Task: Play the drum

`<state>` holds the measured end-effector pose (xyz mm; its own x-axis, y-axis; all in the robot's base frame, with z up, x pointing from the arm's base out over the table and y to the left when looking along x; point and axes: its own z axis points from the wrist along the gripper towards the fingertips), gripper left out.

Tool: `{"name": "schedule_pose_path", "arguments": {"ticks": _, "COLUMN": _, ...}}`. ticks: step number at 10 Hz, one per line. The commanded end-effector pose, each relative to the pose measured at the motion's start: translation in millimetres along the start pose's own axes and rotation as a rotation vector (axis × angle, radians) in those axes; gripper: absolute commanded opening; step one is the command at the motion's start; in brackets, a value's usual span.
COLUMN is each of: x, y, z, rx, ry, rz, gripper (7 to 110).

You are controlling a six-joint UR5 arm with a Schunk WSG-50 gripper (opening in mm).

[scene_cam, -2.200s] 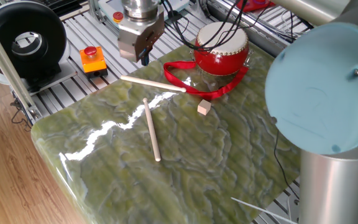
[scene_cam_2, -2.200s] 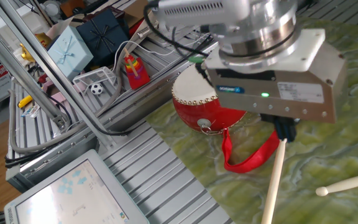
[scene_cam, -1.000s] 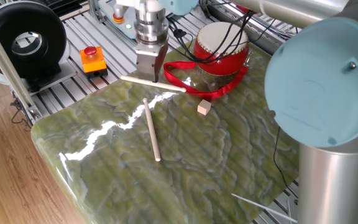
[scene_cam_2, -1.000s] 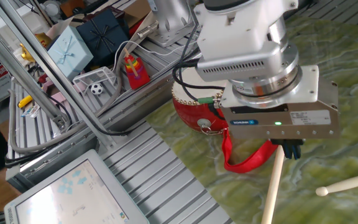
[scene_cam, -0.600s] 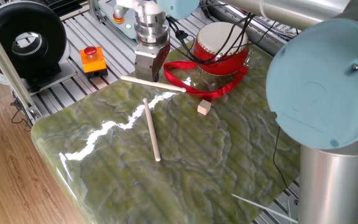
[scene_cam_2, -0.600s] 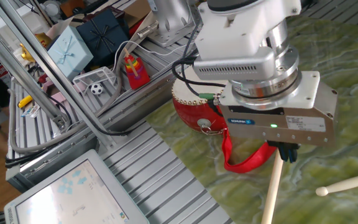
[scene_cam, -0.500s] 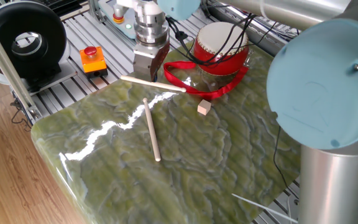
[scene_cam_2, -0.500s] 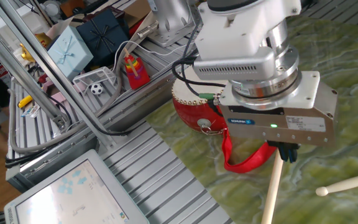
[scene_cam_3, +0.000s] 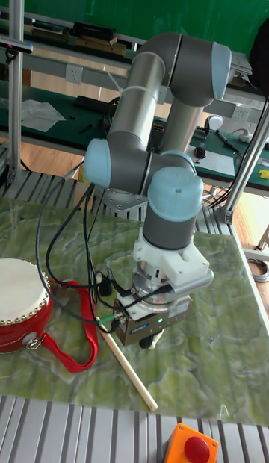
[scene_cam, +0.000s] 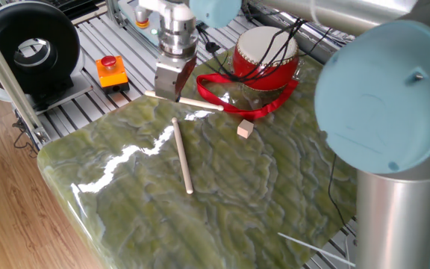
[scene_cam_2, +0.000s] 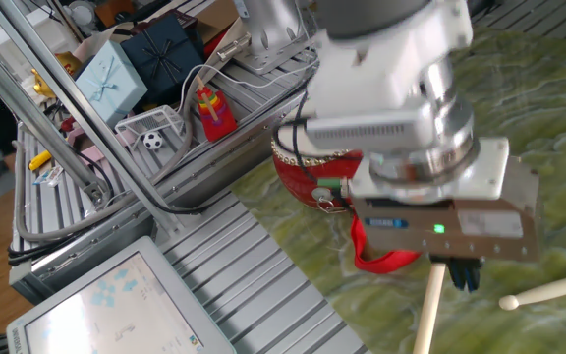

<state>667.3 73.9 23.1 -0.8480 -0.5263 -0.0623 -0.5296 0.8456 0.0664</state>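
The drum [scene_cam: 266,54], red with a cream skin, stands at the table's far side, its red ribbon [scene_cam: 256,104] trailing over the green surface. It also shows as the drum [scene_cam_3: 19,302] and, half hidden behind the arm, the drum [scene_cam_2: 298,169]. One drumstick [scene_cam: 196,103] lies in front of it, and a second drumstick [scene_cam: 181,157] lies nearer the middle. My gripper [scene_cam: 169,91] is down low over the left end of the first drumstick [scene_cam_2: 428,307], its dark fingertips [scene_cam_2: 463,277] close beside the wood. The jaws look slightly open with nothing held.
A small wooden block [scene_cam: 245,129] lies near the ribbon. An orange box with a red button [scene_cam: 110,71] sits on the slatted frame at left. A black fan housing [scene_cam: 28,48] stands at the far left. Black cables run over the drum. Boxes and clutter [scene_cam_2: 136,69] lie beyond the table.
The gripper has come down to just over the end of the drumstick. Sticks, block and drum have not moved.
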Motion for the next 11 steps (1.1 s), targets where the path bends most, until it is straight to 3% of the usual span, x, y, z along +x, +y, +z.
{"name": "schedule_pose_path", "arguments": {"ticks": 1, "x": -9.8, "y": 3, "z": 10.0, "rx": -0.02, "ry": 0.005, "rz": -0.007, "gripper": 7}}
{"name": "schedule_pose_path", "arguments": {"ticks": 2, "x": -7.8, "y": 6, "z": -2.6, "rx": -0.019, "ry": 0.009, "rz": -0.01, "gripper": 7}}
{"name": "schedule_pose_path", "arguments": {"ticks": 4, "x": -0.3, "y": -5, "z": -26.0, "rx": 0.03, "ry": 0.03, "rz": -0.018, "gripper": 7}}
{"name": "schedule_pose_path", "arguments": {"ticks": 5, "x": 1.1, "y": -17, "z": -27.9, "rx": 0.036, "ry": 0.034, "rz": -0.04, "gripper": 7}}
{"name": "schedule_pose_path", "arguments": {"ticks": 7, "x": -5.6, "y": -40, "z": -19.2, "rx": 0.001, "ry": 0.009, "rz": -0.09, "gripper": 7}}
{"name": "schedule_pose_path", "arguments": {"ticks": 9, "x": 0.6, "y": -66, "z": -18.2, "rx": 0.016, "ry": 0.019, "rz": -0.107, "gripper": 7}}
{"name": "schedule_pose_path", "arguments": {"ticks": 11, "x": 3.3, "y": -65, "z": -16.2, "rx": 0.004, "ry": 0.018, "rz": -0.121, "gripper": 7}}
